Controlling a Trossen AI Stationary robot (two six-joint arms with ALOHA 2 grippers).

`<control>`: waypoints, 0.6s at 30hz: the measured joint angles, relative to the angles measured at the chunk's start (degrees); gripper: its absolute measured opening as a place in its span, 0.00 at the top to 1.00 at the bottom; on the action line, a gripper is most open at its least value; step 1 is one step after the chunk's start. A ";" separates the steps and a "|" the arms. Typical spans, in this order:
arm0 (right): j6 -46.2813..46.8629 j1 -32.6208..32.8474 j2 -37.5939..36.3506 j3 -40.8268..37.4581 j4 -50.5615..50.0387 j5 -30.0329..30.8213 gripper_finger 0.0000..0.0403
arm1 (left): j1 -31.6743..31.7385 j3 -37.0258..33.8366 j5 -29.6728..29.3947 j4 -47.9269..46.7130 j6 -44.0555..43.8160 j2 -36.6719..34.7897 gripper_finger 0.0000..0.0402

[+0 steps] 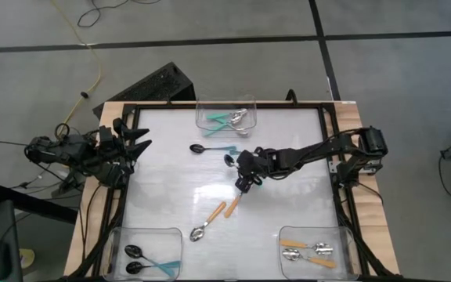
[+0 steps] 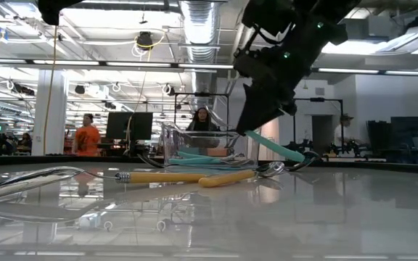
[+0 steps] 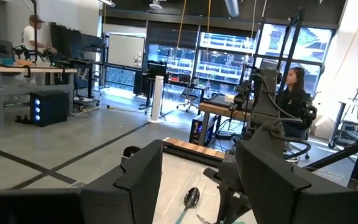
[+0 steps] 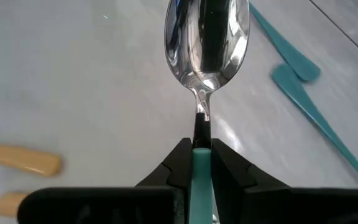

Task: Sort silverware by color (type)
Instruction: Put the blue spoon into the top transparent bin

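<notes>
My right gripper (image 1: 243,174) is over the middle of the table, slanting down, shut on a spoon with a silver bowl (image 4: 207,37) and a teal handle (image 2: 274,147). Two orange-handled spoons (image 1: 214,213) lie on the table just near of it, and a black-bowled teal spoon (image 1: 210,147) lies just far of it. Teal handles (image 4: 303,93) show on the table beyond the held bowl. My left gripper (image 1: 135,145) waits open at the table's left edge, holding nothing. My right gripper pinches the spoon between its two fingers where the teal handle meets the metal neck (image 4: 201,146). The fingers slant down from the table's right side and lie along the spoon. The bowl sticks out ahead. The handle slopes down behind, its free end (image 2: 300,154) just above the table.
A clear bin (image 1: 225,117) at the far edge holds teal-handled silver spoons. The near-left bin (image 1: 143,251) holds black-bowled teal spoons. Orange-handled spoons lie in the near-right bin (image 1: 312,251). A dark frame (image 1: 331,157) runs around the white table top.
</notes>
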 joint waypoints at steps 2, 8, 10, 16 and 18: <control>-0.01 0.06 0.00 0.00 0.98 -0.02 0.85 | -0.01 0.00 0.00 0.00 0.00 0.00 0.53; -1.13 0.38 0.00 0.00 4.13 0.35 0.85 | 0.01 0.00 0.02 0.00 0.00 -0.02 0.53; -1.74 0.41 0.26 0.02 6.53 0.35 0.85 | -0.01 0.00 0.02 0.00 0.00 -0.02 0.53; -3.41 0.44 2.53 0.28 16.79 0.32 0.85 | -0.01 0.00 0.01 0.00 0.02 -0.02 0.53; -4.39 0.46 2.90 -0.04 17.26 0.21 0.85 | 0.00 0.00 0.00 0.00 0.02 -0.02 0.53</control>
